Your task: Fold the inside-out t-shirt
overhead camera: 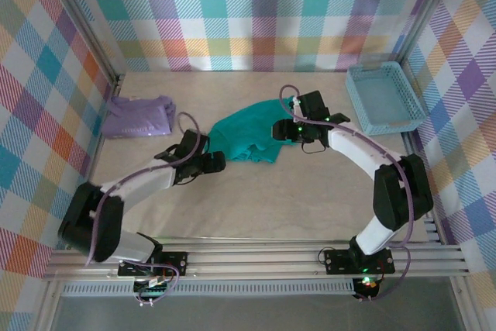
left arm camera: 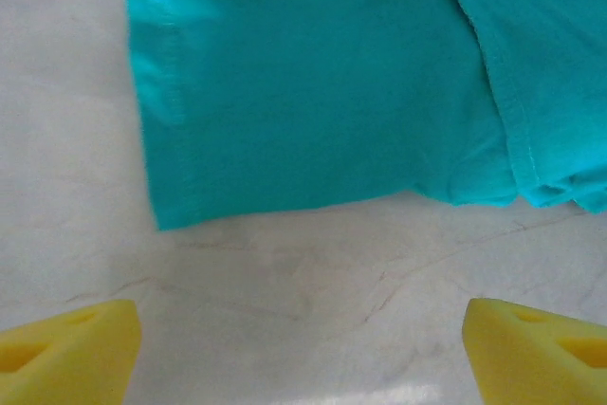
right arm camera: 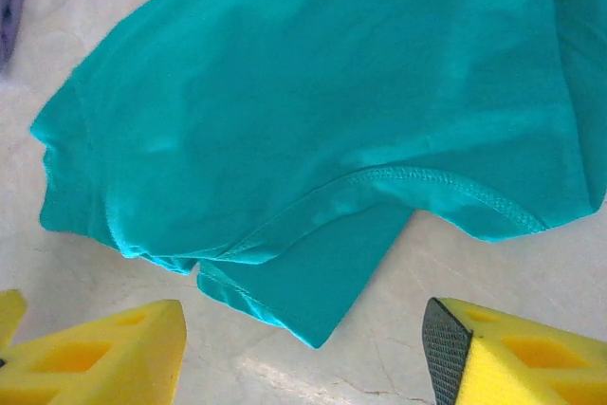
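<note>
Top external view: soft teal-green cotton t-shirt [overhead camera: 242,139] lies limp, crumpled. Both jaws gape empty. Its stitched hem edges look best for pinching.

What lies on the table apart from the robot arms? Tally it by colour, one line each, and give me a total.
Teal: 1, the teal t-shirt
Lavender: 1, the lavender plastic bag
Light blue: 1, the light blue tray
Total: 3
</note>
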Controlling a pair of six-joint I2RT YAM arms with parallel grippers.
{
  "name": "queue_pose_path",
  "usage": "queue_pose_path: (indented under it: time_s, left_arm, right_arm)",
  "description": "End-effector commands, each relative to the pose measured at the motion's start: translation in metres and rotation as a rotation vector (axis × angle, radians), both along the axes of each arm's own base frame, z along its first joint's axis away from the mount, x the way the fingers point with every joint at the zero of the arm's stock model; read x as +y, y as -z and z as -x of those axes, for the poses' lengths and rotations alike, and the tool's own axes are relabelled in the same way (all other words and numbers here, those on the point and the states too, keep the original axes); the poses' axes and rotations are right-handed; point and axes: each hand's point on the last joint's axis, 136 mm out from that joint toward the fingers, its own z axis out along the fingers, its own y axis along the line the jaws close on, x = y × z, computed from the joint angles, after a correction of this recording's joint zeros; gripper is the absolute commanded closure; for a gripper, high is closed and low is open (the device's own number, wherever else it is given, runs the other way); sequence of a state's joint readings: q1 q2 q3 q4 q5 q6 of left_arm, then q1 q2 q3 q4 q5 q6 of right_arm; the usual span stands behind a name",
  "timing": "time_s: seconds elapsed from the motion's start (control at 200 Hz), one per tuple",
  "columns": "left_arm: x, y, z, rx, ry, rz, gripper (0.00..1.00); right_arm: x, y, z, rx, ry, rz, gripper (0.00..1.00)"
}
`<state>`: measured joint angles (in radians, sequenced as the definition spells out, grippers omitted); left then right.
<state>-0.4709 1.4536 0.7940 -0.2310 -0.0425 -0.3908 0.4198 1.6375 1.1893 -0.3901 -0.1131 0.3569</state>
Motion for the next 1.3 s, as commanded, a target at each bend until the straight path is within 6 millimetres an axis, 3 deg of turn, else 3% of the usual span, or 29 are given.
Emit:
queue_pose_path:
  time_s: [0.0, 0.09, 0.21, 0.385, 0.49, 0.56, 0.63, 0.705, 0.82, 0.94, 1.11, 1.205, 1.295]
  left_arm:
    - [-0.031, -0.009, -0.021, -0.045, 0.109, 0.015, 0.14]
    - [-0.038, 0.001, -0.026, -0.041, 0.142, -0.059, 0.14]
    - [-0.047, 0.016, -0.037, -0.019, 0.172, -0.116, 0.17]
    - [-0.058, 0.035, -0.048, 0.023, 0.204, -0.154, 0.39]
    - [-0.057, 0.034, -0.049, 0.006, 0.197, -0.156, 0.54]
    - [-0.056, 0.032, -0.05, -0.005, 0.193, -0.155, 0.72]
    - [-0.056, 0.027, -0.05, -0.016, 0.193, -0.152, 0.88]
    - [-0.053, 0.012, -0.05, -0.05, 0.177, -0.142, 0.95]
    - [-0.047, -0.033, -0.048, -0.136, 0.151, -0.12, 1.0]
    - [-0.04, -0.102, -0.04, -0.252, 0.135, -0.067, 1.0]
    - [-0.035, -0.23, -0.023, -0.514, 0.145, 0.071, 1.0]
    - [-0.031, -0.281, -0.01, -0.641, 0.16, 0.136, 1.0]
    - [-0.029, -0.301, -0.004, -0.682, 0.173, 0.145, 1.0]
  right_arm:
    - [-0.032, 0.03, -0.011, 0.051, 0.078, 0.109, 0.32]
    - [-0.046, 0.041, -0.03, 0.081, 0.137, 0.098, 0.33]
    - [-0.048, 0.058, -0.05, 0.12, 0.147, 0.115, 0.35]
    - [-0.041, 0.081, -0.068, 0.166, 0.138, 0.114, 0.41]
    - [-0.032, 0.087, -0.073, 0.179, 0.12, 0.076, 0.56]
    - [-0.029, 0.082, -0.076, 0.166, 0.106, 0.053, 0.73]
    - [-0.025, 0.064, -0.079, 0.128, 0.083, 0.019, 0.92]
    - [-0.024, 0.031, -0.081, 0.052, 0.066, -0.016, 1.0]
    - [-0.026, -0.055, -0.076, -0.139, 0.05, -0.096, 1.0]
    - [-0.024, -0.158, -0.054, -0.363, 0.016, -0.204, 1.0]
    - [-0.026, -0.295, -0.01, -0.654, -0.046, -0.339, 1.0]
    - [-0.031, -0.347, 0.012, -0.765, -0.062, -0.383, 1.0]
    - [-0.034, -0.383, 0.029, -0.84, -0.075, -0.415, 1.0]
